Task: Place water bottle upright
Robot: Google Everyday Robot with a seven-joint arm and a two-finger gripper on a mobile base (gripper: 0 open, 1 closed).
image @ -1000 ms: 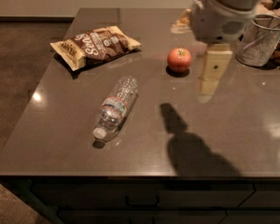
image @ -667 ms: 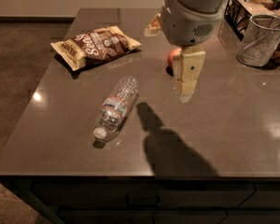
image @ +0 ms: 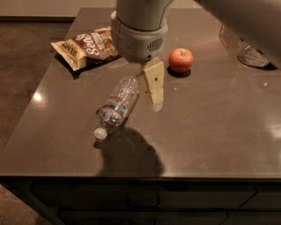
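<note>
Gripper (image: 155,100) is now hanging over the table (image: 215,125) just beside the water bottle (image: 117,108). A second ago it is well off to the right, by the apple (image: 181,60), so the arm has swept left across the table and closed in. Bottle itself has not moved (same spot, same angle in all three views). Reads as the approach step: no contact yet, nothing lifted, the uprighting is all still to do.

Gripper state: cannot tell whether it is apart or together, since only one cream slab shows from this angle. It holds nothing.

Water bottle lies flat on its side, immediately left of the gripper, its far end level with the gripper and near it, apparently apart. It runs diagonally, white cap pointing away from the gripper toward the near-left table edge. Clear ribbed body, coloured label band round the middle.

Apple sits behind and right of the gripper, snack bag (image: 86,47) behind and left, both apart from the bottle.
</note>
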